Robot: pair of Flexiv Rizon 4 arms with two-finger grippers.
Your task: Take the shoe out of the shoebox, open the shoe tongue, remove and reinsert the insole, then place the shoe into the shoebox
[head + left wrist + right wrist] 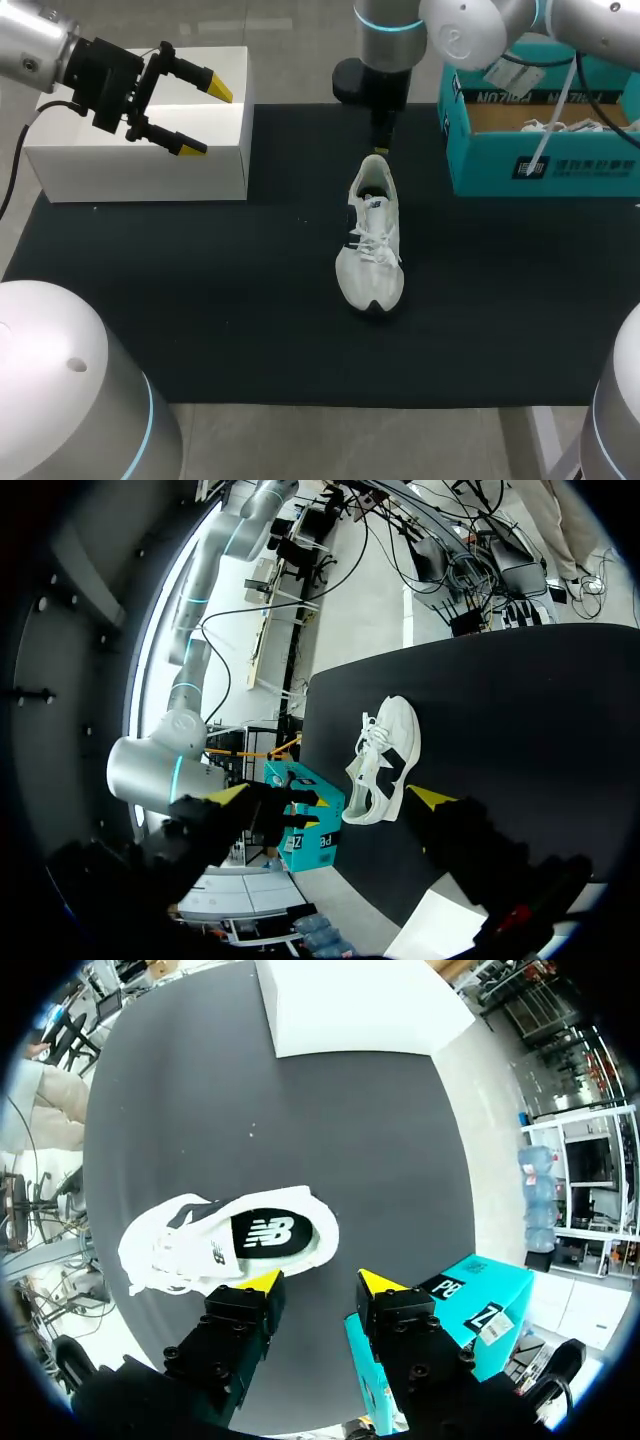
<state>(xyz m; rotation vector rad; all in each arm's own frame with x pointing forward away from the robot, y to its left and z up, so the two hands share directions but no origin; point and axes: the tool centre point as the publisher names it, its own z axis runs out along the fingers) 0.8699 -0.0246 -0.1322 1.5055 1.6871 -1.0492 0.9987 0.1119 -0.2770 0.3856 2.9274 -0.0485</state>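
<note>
White shoe lies out of the shoebox, on its sole at the middle of the black mat, heel toward the top of the frame and toe toward the bottom; the teal shoebox sits open at the upper right, well apart from it. So you can count the first step as done; by my reading the step in hand is the insole.

Your right claw hangs just above the heel end, fingers apart and holding nothing; in its own wrist view the shoe lies just ahead of the yellow tips, mouth open to the camera, and the dark insole looks seated flat inside. The laces look tied across the upper; whether the tongue is already pulled forward I cannot tell.

Your left claw hovers over the white box at the upper left, fingers wide apart and empty, well away from the shoe; from its wrist view the shoe shows far ahead, between the tips.

Next move, as I judge it: keep the left claw where it is, though a light shoe will likely slide on the mat; then lower the right claw into the mouth, pinch the insole at the heel and draw it out; mind the laces, which could snag a fingertip.
</note>
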